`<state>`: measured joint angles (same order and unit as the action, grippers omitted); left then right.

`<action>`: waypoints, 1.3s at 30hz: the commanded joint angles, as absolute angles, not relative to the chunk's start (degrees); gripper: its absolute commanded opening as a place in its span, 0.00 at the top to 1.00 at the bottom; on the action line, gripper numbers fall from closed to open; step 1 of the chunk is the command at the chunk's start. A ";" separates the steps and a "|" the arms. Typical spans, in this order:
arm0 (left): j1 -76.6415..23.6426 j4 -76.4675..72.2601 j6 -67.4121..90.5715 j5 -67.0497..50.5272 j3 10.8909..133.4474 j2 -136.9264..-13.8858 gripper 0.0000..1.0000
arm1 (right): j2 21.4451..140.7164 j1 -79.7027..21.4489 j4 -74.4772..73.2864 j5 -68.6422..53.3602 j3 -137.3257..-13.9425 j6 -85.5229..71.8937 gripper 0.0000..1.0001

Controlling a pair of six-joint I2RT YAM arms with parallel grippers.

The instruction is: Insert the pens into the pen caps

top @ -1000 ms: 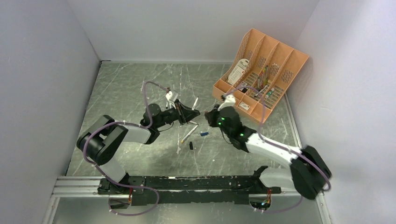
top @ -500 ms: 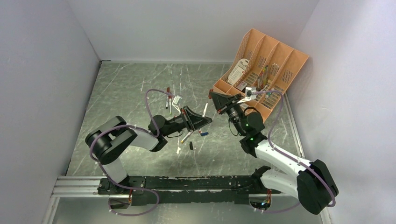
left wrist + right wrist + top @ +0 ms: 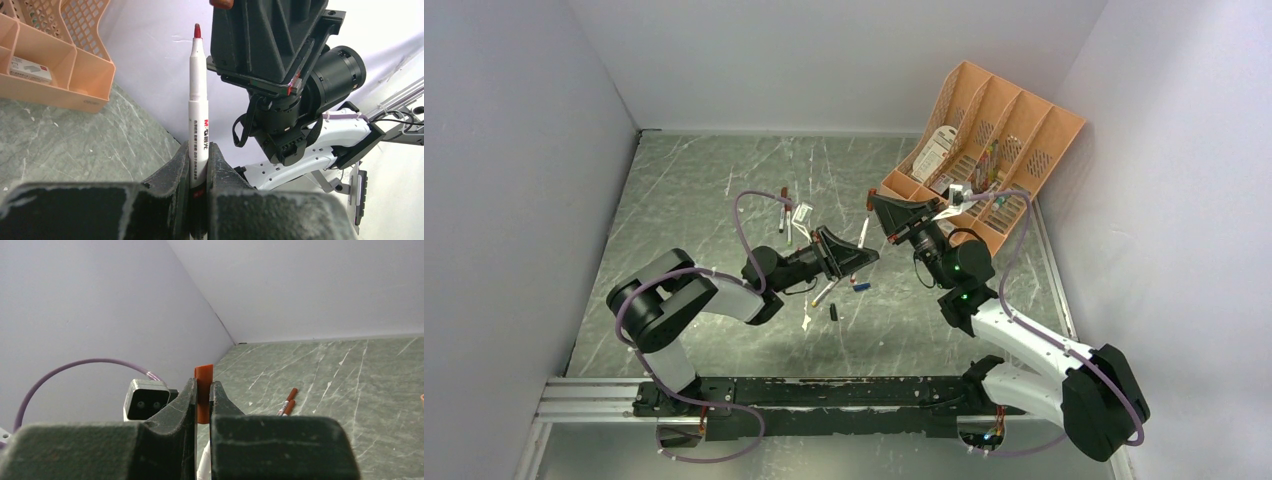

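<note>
- White plastic pen (image 3: 198, 115) with a red felt tip stands upright in the left gripper (image 3: 199, 152), clamped at its lower barrel, tip pointing away from the wrist.
- Left gripper jaws: narrow, closed on the pen barrel.
- Short red plastic cap (image 3: 203, 375) is pinched in the right gripper (image 3: 202, 387), its end protruding past the fingertips.
- Right gripper jaws: narrow, closed on the cap.
- Cap sits just above and beside the pen tip, near but apart.
- Beneath both tools, on the green-grey marbled table (image 3: 704, 190): a second white pen (image 3: 824, 293), a small blue cap (image 3: 861, 286), a small dark cap (image 3: 834, 312).
- Orange slotted organizer tray (image 3: 1024, 130) stands behind the right gripper.
</note>
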<state>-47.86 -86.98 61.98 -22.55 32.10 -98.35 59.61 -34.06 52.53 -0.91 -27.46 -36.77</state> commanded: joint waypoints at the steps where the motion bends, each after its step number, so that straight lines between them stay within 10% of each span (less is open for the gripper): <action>1: -48.41 -103.66 62.35 -23.34 34.05 -97.67 0.93 | 59.25 -33.84 53.31 -1.92 -27.86 -35.87 1.00; 39: -48.95 -103.71 61.76 -24.23 33.71 -97.11 0.93 | 56.24 -33.84 51.03 -1.26 -27.78 -35.22 1.00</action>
<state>-48.31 -87.33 61.95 -23.53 32.62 -96.86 57.54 -34.06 51.66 -1.30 -26.57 -36.32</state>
